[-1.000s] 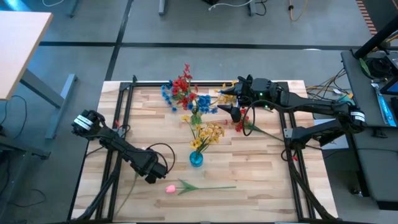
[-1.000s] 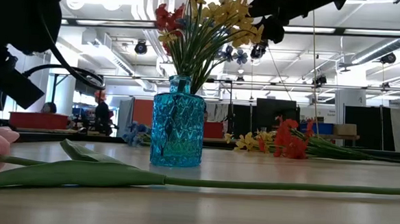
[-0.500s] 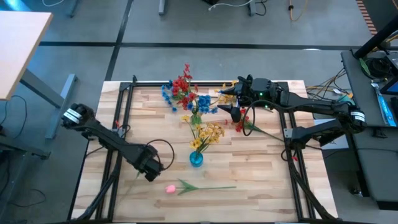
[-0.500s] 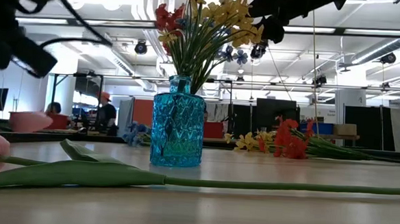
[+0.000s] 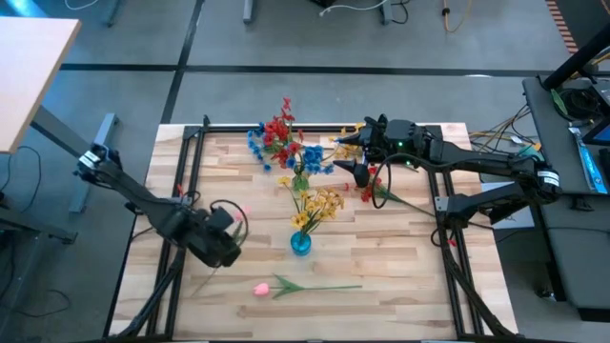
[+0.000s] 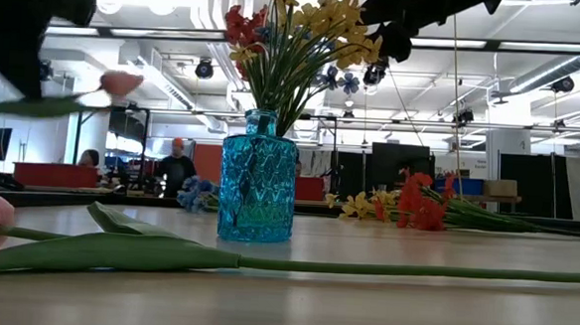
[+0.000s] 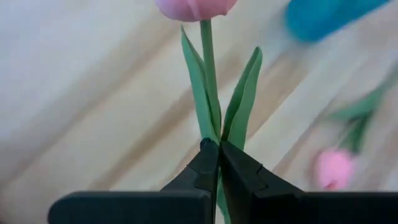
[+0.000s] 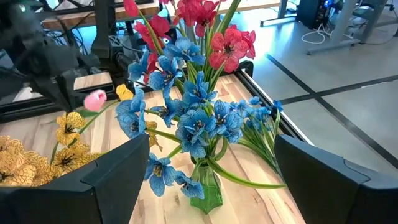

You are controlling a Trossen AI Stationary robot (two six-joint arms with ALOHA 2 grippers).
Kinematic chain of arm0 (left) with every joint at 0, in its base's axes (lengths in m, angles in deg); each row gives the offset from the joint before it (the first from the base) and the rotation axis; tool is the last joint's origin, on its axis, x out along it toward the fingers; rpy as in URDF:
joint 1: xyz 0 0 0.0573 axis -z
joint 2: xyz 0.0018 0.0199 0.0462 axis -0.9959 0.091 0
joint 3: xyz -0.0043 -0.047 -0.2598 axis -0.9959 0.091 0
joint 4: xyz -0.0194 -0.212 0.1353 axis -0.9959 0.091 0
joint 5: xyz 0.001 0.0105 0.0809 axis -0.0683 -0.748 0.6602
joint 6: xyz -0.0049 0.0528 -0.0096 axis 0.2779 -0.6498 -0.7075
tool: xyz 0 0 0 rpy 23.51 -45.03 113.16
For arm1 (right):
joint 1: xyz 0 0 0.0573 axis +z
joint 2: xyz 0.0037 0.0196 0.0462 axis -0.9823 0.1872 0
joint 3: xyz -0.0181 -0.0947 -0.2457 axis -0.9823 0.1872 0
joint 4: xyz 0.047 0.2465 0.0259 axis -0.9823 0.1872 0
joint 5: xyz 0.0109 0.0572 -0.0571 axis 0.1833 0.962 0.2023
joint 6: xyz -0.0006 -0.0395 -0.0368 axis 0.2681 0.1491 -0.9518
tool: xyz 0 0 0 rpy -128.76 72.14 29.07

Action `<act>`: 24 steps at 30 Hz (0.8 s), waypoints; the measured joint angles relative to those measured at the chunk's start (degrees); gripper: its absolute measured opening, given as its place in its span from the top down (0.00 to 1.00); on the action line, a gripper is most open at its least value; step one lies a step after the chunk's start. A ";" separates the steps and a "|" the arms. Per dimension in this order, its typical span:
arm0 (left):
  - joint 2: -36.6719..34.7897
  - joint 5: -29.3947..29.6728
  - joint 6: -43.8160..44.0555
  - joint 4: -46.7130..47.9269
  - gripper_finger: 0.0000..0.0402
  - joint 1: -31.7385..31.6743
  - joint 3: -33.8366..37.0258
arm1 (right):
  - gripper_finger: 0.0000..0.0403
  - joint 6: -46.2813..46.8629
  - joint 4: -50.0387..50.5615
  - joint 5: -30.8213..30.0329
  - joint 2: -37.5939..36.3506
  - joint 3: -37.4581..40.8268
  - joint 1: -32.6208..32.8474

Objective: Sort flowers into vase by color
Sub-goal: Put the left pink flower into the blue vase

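My left tool (image 7: 218, 152) has clamped fully onto a pink tulip (image 7: 196, 7) stem and lifted it clear of the surface (image 5: 400, 262), beside the blue vase (image 5: 300, 243); that bloom's ready for placing. A second tulip (image 5: 260, 288) lies flat. Right tool (image 5: 355, 157) hangs wide open, empty.

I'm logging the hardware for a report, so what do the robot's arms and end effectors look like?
Both arms are black, jointed links. The left arm has a black cable looped near its end effector, whose fingers are dark tapered wedges. The right end effector has broad, angular, matte dark fingers.
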 joint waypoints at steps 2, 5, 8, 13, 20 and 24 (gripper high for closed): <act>-2.55 5.94 -2.96 -2.90 1.00 0.37 0.00 | 0.17 0.00 -0.19 0.00 0.00 0.00 0.00; -5.22 13.58 -11.86 -10.78 1.00 0.50 0.00 | 0.17 0.00 -0.30 0.00 0.02 0.00 -0.02; -6.76 19.01 -23.97 -21.26 1.00 0.50 0.00 | 0.17 0.00 -0.31 0.00 0.02 0.00 0.00; -6.87 21.70 -44.95 -40.26 1.00 0.50 0.00 | 0.17 0.04 -0.32 0.00 0.02 0.00 -0.02; -3.93 21.73 -66.82 -63.47 1.00 0.41 0.00 | 0.17 0.17 -0.32 0.00 0.02 0.00 -0.02; -2.24 22.14 -74.62 -72.63 1.00 -0.92 0.00 | 0.17 0.20 -0.32 0.00 0.02 0.00 0.00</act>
